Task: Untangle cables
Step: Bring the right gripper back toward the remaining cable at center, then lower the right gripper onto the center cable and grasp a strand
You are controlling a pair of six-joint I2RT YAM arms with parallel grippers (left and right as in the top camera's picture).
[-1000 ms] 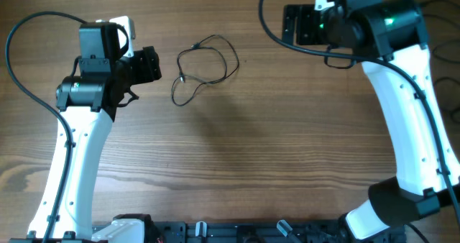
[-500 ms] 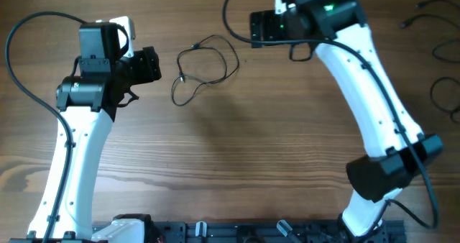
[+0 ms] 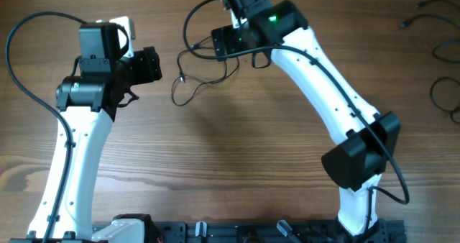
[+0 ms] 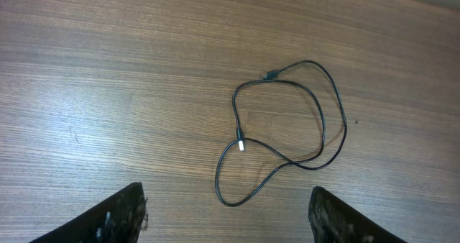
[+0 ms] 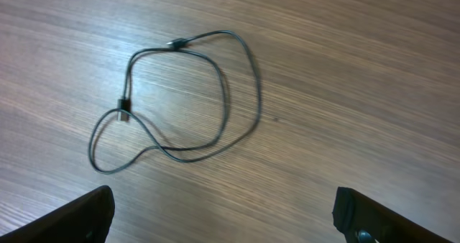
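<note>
A thin black cable (image 3: 181,78) lies in loose overlapping loops on the wooden table at the back middle. It also shows in the left wrist view (image 4: 241,145) and the right wrist view (image 5: 122,112). My left gripper (image 3: 154,63) is open and empty, just left of the cable; in its wrist view (image 4: 226,214) the cable lies ahead of the fingers. My right gripper (image 3: 215,43) is open and empty, hovering over the cable's far right part and hiding a bit of it from above; it also shows in the right wrist view (image 5: 223,214).
More dark cables lie at the table's right edge (image 3: 444,92) and at the back right corner (image 3: 420,13). The arm mounts (image 3: 215,232) stand along the front edge.
My right arm has swung left from the back right to above the cable. The left arm and the cable have not moved.
</note>
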